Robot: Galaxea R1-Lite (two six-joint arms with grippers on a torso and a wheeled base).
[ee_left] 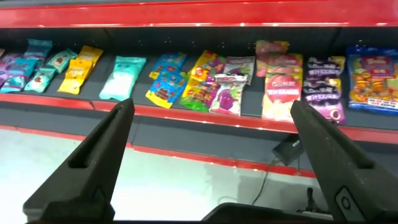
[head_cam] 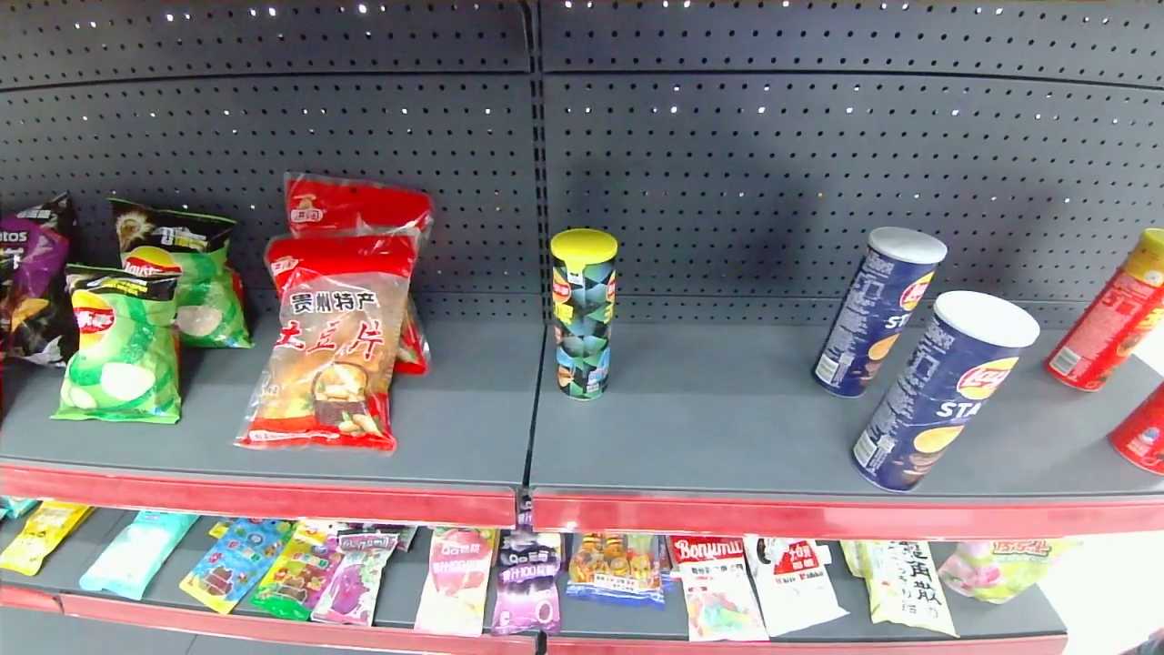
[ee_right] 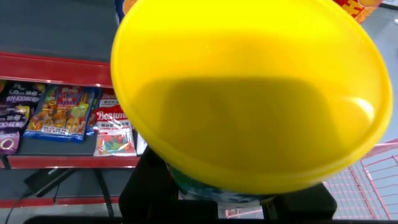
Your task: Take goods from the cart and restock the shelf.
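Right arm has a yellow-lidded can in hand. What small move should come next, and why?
Probably carry the held can forward onto the upper shelf, into the bare stretch beside the matching can. The right gripper holds it out in front of the red shelf edge, not yet over the board.

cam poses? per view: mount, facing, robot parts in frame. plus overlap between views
Head: on the robot's head, facing forward and down at the stocked upper shelf.
Left wrist: on the left arm, facing the lower shelf; open left gripper in front.
Right wrist: on the right arm, behind the yellow-lidded can in the right gripper; cart beyond.
Shared: blue packet on the lower shelf, in all three.
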